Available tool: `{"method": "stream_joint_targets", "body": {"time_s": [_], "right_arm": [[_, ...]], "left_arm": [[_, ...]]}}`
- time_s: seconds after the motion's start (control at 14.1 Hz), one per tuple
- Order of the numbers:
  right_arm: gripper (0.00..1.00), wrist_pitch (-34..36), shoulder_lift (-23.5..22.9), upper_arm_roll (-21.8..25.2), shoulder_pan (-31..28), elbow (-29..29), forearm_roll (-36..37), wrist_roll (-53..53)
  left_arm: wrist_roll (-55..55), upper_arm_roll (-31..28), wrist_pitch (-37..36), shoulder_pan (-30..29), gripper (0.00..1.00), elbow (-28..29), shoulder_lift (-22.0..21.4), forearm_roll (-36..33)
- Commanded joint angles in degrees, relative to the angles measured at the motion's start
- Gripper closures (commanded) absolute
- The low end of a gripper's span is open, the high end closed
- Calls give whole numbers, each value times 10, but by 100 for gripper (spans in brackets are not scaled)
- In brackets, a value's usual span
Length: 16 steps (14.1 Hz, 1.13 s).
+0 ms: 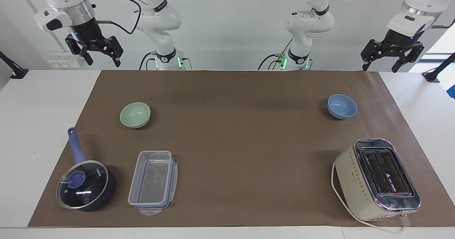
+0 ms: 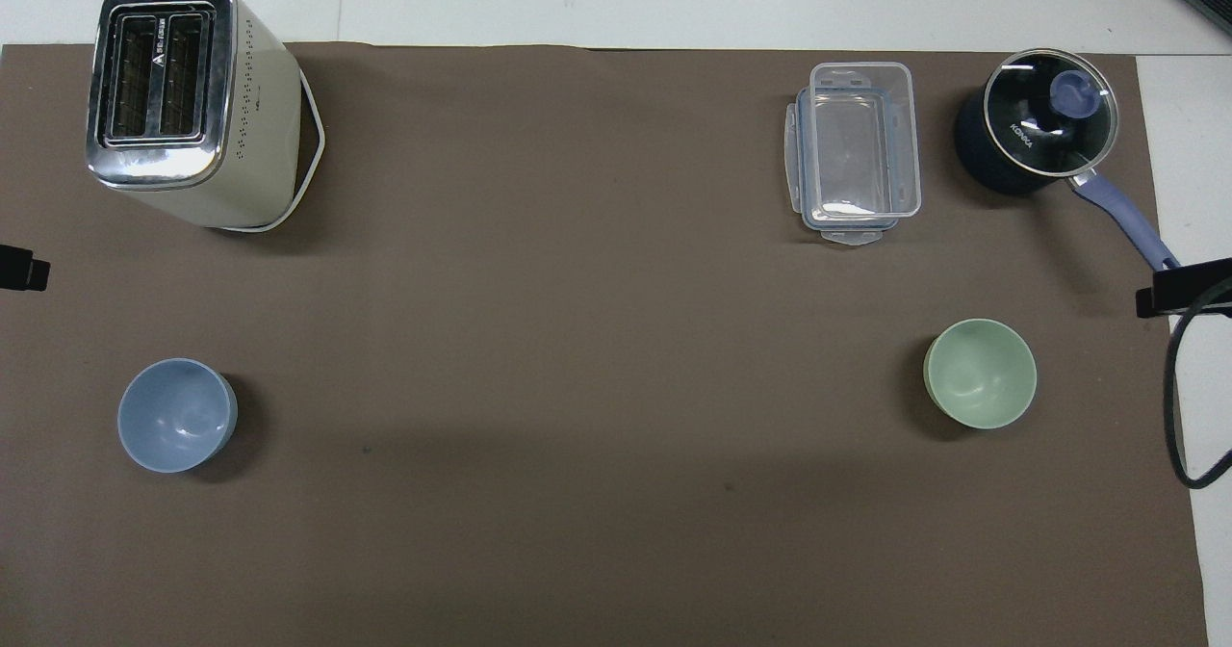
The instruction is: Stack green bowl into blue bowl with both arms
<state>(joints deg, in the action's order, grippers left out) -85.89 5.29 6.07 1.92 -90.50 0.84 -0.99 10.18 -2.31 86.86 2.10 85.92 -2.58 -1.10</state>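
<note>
The green bowl [image 1: 135, 114] [image 2: 980, 373] stands upright on the brown mat toward the right arm's end of the table. At the left arm's end the blue bowl [image 1: 342, 106] [image 2: 176, 414] also stands upright, far apart from it. My right gripper [image 1: 103, 60] hangs open and empty high over the right arm's end of the table, well clear of the green bowl. Over the opposite end my left gripper [image 1: 379, 68] is likewise raised, open, with nothing in it. The overhead view catches only a dark tip of each gripper at its side edges.
A cream toaster [image 1: 377, 178] with its cord stands farther from the robots than the blue bowl. A clear plastic container [image 1: 153, 182] and a dark blue saucepan with a glass lid [image 1: 85, 185] lie farther out than the green bowl. A brown mat [image 1: 234, 136] covers the table.
</note>
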Motion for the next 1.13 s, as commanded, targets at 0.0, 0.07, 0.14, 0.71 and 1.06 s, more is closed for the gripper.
{"method": "stream_joint_targets", "body": {"time_s": [0.0, 0.07, 0.14, 0.71, 1.06], "right_arm": [[0, -13, 14, -3, -4, -20, 8, 4], [0, -14, 15, -3, -4, -21, 8, 4], [0, -14, 15, -3, -4, -21, 8, 4], [0, -14, 17, -3, -4, -22, 8, 4], [0, -14, 17, -3, -4, -23, 8, 4]], "left_arm": [[4, -7, 1, 3, 0, 28, -20, -8], [5, -9, 1, 2, 0, 33, -22, -8], [14, -10, 1, -4, 0, 42, -24, -8], [120, -10, 118, -97, 0, 247, -81, 29], [158, -11, 211, -124, 0, 381, -91, 30]]}}
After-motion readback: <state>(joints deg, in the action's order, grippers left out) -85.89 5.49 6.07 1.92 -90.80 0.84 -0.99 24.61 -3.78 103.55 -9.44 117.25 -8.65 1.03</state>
